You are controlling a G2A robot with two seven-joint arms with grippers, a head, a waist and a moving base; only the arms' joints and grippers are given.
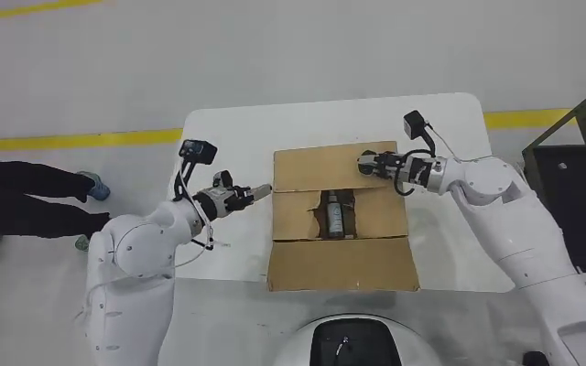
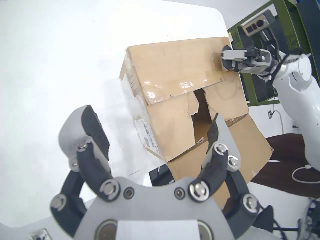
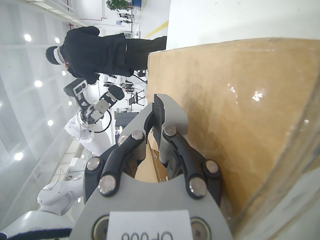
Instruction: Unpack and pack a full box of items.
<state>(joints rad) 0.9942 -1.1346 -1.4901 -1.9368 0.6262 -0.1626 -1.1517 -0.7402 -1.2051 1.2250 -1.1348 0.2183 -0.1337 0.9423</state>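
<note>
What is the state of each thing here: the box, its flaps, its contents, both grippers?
Box: partly open, gap between flaps.
Far flap: folded down over the top.
Near flap: folded outward.
Bottle: lying inside the box.
Left gripper: open, beside the box.
Right gripper: shut, against far flap.

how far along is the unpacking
Barely begun. Done: the box flaps are parted, showing a bottle inside. In hand: the right hand, shut, is at the far flap; the left hand hovers open beside the box. Left: taking items out, repacking.
</note>
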